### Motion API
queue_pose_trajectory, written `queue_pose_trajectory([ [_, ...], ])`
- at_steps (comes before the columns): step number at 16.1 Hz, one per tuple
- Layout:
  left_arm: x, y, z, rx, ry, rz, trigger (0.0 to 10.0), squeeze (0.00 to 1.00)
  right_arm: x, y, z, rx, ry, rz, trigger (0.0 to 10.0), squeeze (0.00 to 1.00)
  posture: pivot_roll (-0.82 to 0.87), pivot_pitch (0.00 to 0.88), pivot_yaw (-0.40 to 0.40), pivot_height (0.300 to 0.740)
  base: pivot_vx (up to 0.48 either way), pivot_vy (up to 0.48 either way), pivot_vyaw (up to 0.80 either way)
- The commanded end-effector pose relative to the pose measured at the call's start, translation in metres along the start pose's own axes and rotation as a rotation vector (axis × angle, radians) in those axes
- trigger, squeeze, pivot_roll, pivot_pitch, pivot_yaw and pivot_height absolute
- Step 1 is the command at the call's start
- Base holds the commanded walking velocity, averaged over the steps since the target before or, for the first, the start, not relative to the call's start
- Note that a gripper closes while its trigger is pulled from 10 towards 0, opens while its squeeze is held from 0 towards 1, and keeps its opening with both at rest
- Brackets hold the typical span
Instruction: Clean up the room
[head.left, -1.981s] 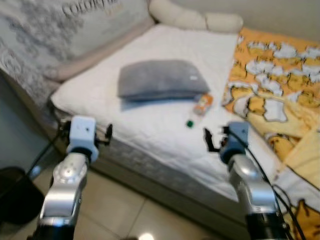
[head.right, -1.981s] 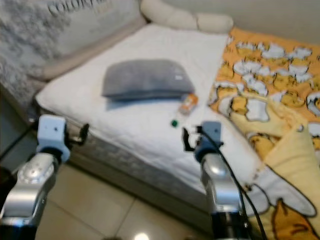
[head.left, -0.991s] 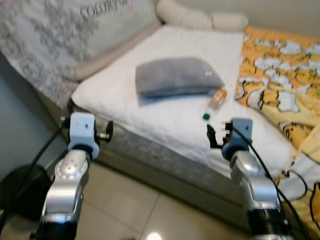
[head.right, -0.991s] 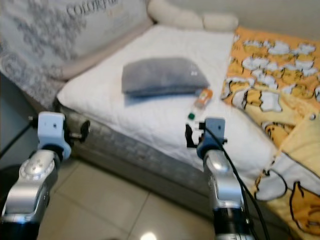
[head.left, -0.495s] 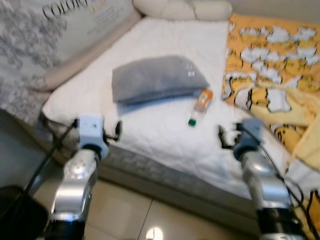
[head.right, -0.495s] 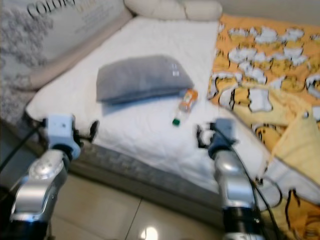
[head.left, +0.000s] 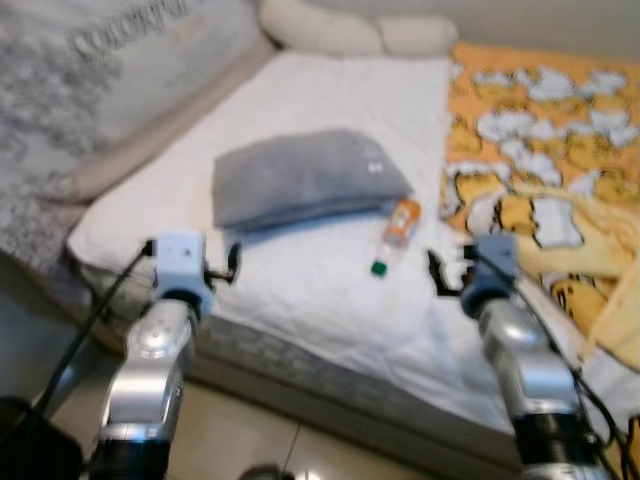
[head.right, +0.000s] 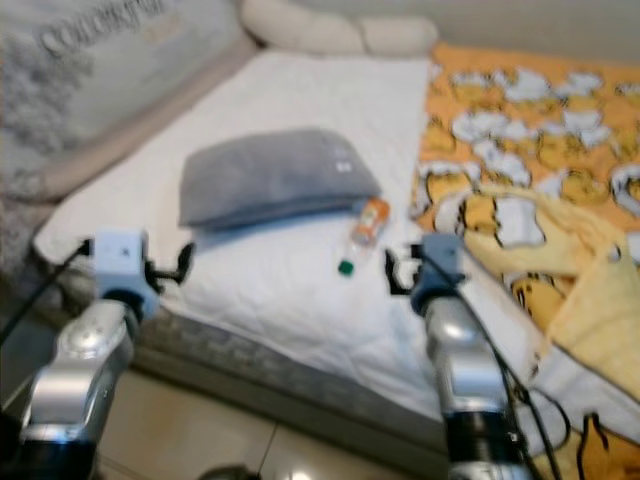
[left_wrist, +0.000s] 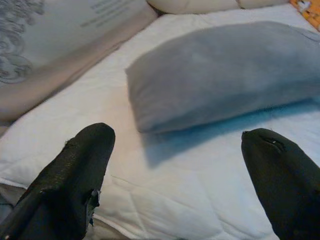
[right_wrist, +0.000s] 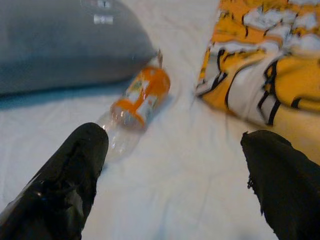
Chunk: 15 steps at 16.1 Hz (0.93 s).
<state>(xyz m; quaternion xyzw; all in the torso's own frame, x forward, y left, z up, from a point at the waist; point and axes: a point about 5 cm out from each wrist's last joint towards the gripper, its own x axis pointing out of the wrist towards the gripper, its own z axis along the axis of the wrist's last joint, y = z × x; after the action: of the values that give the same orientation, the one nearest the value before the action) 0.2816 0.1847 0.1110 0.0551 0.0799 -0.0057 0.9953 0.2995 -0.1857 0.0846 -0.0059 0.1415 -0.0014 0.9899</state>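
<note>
White bed (head.left: 330, 290): grey pillow (head.left: 305, 178), bottle (head.left: 393, 232) at its 4 o'clock, yellow blanket (head.left: 545, 170) beside; left hand (left_wrist: 180, 165) and right hand (right_wrist: 170, 165) spread wide, empty.

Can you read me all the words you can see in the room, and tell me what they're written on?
"COLO…": large letters on the grey patterned cover beside the bed, too blurred now to read further.
Smaller lines under it: too small to read.
Orange label on the plastic bottle: blurred, unreadable.
Small tag on the grey pillow: unreadable.
</note>
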Motion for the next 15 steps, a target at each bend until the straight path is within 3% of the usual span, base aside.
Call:
queue_pose_trajectory([
  [1, 0.0005, 0.0115, 0.0035, 0.019, -0.009, 0.041, 10.0, 0.0, 0.0027, 0.0145, 0.0072, 0.005, -0.024, 0.049, 10.0, 0.0, 0.03, 0.0, 0.042, 0.74, 0.356, 0.0, 0.8],
  [12, 0.0012, 0.0107, 0.0034, 0.024, -0.011, 0.038, 10.0, 0.0, 0.0032, 0.0119, 0.0032, 0.001, 0.0, 0.034, 10.0, 0.0, 0.04, 0.0, 0.042, 0.74, 0.35, 0.0, 0.0],
  [15, 0.0009, 0.0095, 0.0033, 0.024, -0.011, 0.029, 10.0, 0.0, 0.0029, 0.013, 0.0041, 0.011, 0.002, 0.035, 10.0, 0.0, 0.04, 0.0, 0.042, 0.74, 0.324, 0.0, 0.56],
])
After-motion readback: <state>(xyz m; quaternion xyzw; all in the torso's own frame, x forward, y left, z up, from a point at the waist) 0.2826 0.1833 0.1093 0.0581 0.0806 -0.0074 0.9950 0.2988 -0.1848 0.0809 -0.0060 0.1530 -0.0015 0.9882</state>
